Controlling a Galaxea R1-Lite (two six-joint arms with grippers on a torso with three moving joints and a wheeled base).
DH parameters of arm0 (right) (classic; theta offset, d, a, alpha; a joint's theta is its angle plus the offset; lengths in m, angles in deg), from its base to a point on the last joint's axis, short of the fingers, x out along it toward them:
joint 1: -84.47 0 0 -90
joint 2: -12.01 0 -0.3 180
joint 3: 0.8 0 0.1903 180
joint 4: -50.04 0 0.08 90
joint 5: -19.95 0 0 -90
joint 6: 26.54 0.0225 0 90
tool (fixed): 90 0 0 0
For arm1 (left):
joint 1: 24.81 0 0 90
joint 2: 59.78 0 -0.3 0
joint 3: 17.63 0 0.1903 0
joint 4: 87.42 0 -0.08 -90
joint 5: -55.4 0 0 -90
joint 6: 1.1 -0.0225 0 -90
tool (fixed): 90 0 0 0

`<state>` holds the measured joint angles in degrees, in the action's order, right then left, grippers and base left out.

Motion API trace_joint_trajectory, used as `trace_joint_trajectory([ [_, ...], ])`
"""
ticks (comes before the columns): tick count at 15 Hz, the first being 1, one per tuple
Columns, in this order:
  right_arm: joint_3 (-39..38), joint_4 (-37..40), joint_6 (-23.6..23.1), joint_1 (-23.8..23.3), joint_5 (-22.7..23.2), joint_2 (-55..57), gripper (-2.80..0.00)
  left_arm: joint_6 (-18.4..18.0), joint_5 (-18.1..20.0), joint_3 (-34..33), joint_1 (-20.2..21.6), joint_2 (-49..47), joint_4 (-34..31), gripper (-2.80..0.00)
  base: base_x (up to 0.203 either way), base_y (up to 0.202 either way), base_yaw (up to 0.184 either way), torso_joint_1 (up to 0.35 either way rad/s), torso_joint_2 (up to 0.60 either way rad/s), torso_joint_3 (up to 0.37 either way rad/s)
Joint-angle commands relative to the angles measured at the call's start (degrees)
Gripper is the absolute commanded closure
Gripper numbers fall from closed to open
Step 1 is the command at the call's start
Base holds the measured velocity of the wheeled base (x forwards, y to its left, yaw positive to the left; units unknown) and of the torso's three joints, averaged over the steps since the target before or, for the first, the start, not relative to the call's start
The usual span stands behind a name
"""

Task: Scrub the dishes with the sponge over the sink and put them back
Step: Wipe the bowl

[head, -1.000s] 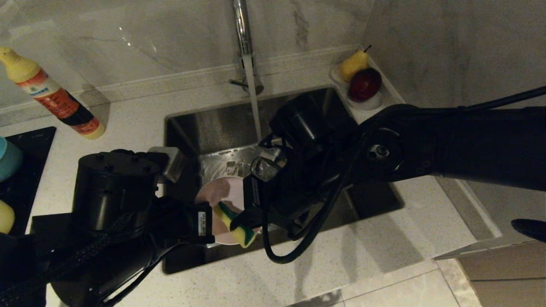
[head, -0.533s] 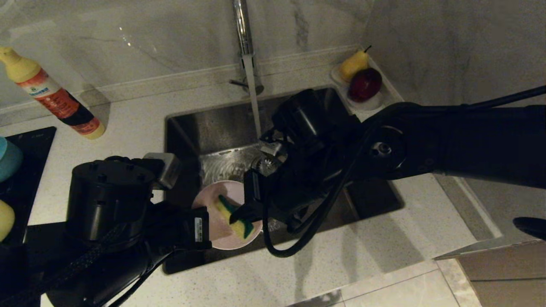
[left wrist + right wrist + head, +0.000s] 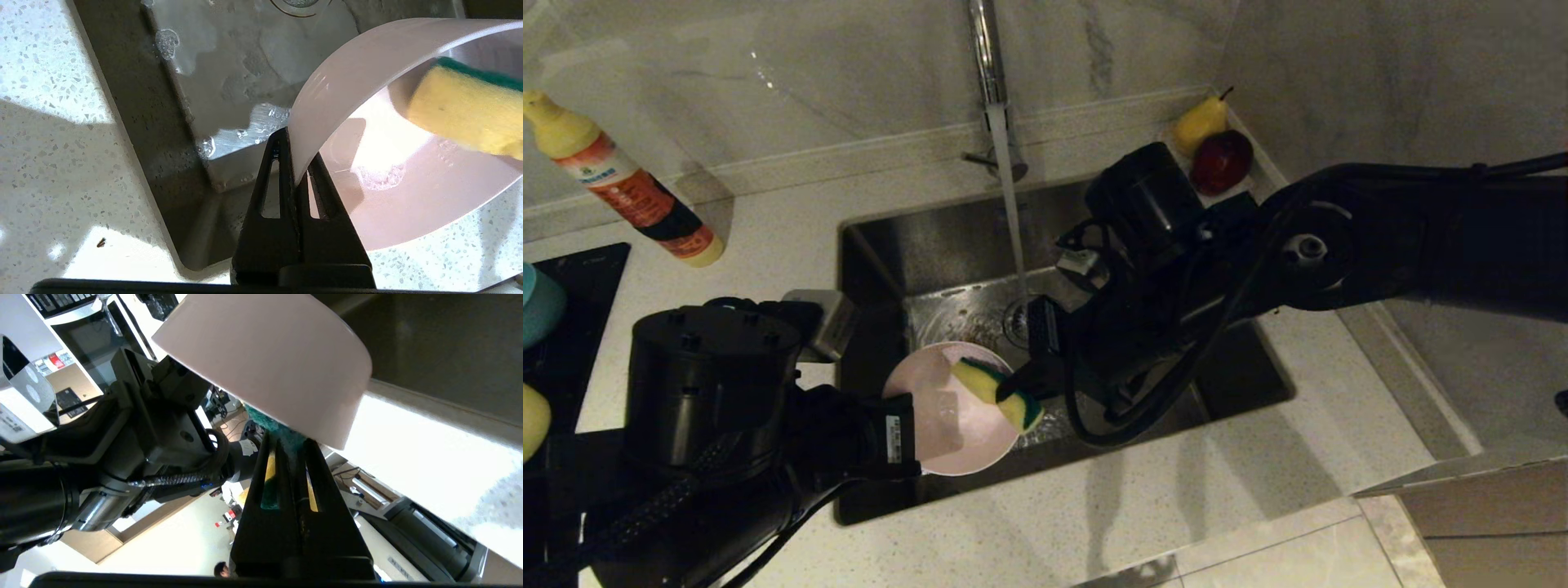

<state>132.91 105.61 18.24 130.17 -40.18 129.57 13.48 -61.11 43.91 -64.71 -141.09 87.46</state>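
Note:
Over the sink (image 3: 931, 237), my left gripper (image 3: 905, 434) is shut on the near rim of the pink bowl (image 3: 939, 429), which is tilted with its inside facing up. The left wrist view shows one finger on each side of the bowl's (image 3: 408, 204) wall, left gripper (image 3: 292, 159). My right gripper (image 3: 1015, 382) is shut on the sponge (image 3: 995, 392), which lies against the bowl's inside by its far rim, sponge (image 3: 461, 110). From the right wrist, the sponge's green face (image 3: 282, 433) shows between the right gripper's (image 3: 288, 445) fingers under the bowl (image 3: 278, 355). A light blue bowl (image 3: 538, 302) and a yellow bowl (image 3: 533, 415) sit at the left edge.
Water runs from the chrome tap (image 3: 988, 57) down to the drain. A detergent bottle (image 3: 629, 192) lies on the counter at the back left. A white dish with a pear and an apple (image 3: 1217, 151) stands at the sink's back right corner. A black board (image 3: 580, 327) lies under the two bowls.
The right gripper has drawn the sponge across the bowl's inside, from its near side to its far right rim, the right arm pulling back. The left gripper has kept its hold on the bowl.

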Motion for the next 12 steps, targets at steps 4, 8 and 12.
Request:
trace_joint_trajectory([
  [4, -0.9, 0.4, 0.3, 0.6, 0.4, 0.5, 0.00, 0.1, -0.2, 0.3, 0.1, -0.5, 1.2, 0.00, 0.000, 0.000, 0.000, 0.000, 0.00, 0.000],
  [8, -2.8, 0.3, 0.2, 1.5, 0.5, 1.1, 0.00, 0.2, -0.3, 0.4, 0.2, -0.6, 2.6, 0.00, 0.000, 0.000, 0.000, 0.000, 0.00, 0.000],
  [12, -2.7, 0.3, 0.3, 3.5, 0.5, 1.2, 0.00, 0.2, -0.3, 0.5, 0.2, -0.8, 2.6, 0.00, 0.000, 0.000, 0.000, 0.000, 0.00, 0.000],
])
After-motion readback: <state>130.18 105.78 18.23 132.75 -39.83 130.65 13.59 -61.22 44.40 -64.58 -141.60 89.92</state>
